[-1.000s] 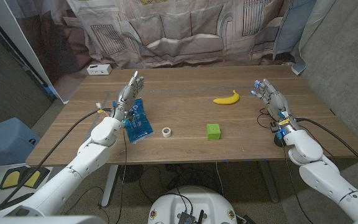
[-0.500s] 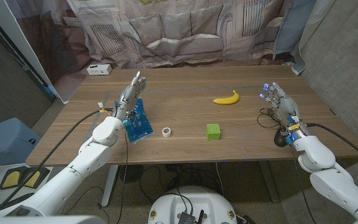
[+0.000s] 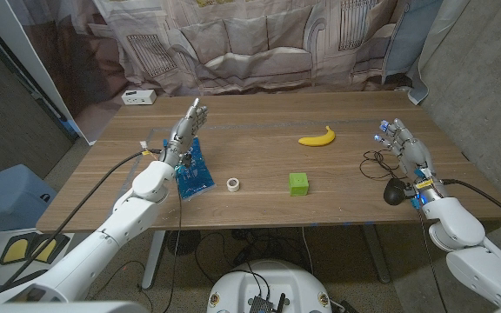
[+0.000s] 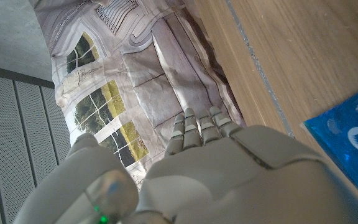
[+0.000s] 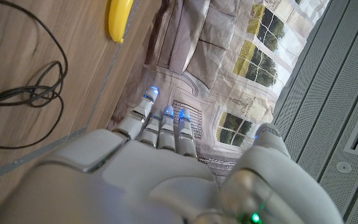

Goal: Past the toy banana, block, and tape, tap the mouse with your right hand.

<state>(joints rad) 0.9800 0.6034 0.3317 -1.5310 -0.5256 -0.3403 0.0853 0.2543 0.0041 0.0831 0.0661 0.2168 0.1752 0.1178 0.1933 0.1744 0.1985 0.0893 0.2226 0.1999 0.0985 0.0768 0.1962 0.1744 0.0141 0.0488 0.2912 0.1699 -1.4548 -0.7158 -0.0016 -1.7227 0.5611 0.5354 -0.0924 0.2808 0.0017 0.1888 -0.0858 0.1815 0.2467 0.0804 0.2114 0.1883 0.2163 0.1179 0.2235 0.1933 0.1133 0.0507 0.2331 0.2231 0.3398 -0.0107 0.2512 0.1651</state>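
Step in hand: approach to the mouse. My right hand [image 3: 410, 152] sits at the right side of the head view, raised above the counter [image 3: 259, 122], fingers [image 3: 388, 132] extended and spread apart, holding nothing. The right wrist view confirms this: fingers straight, blue-lit tips, nothing between them.

Target location: the mouse [image 3: 393, 192] is the dark rounded body at the lower right of the head view, near the counter's front edge, just left of my right forearm. Its black cable [image 3: 374, 163] loops across the wood between the mouse and my fingers; the same loops appear in the right wrist view [image 5: 17, 93]. My hand is not touching the mouse. The fingertips point away from it, toward the upper part of the frame, so the mouse lies behind the palm line, not ahead of it.

Other task items, head view: toy banana [image 3: 317, 136] at upper centre-right, green block [image 3: 298, 183] at centre, tape [image 3: 233, 184] to its left. All three lie well apart from the mouse, to its left.

My left hand [image 3: 185, 135] stands at centre-left, fingers straight and together, holding nothing, beside a blue packet [image 3: 192, 171]. It has no part in this step.

Next move, as I judge it: draw the right hand back toward the lower right of the frame and lower it until the fingertips come over the mouse, then touch its top lightly. Hazard: snagging the cable loops and dragging the mouse.
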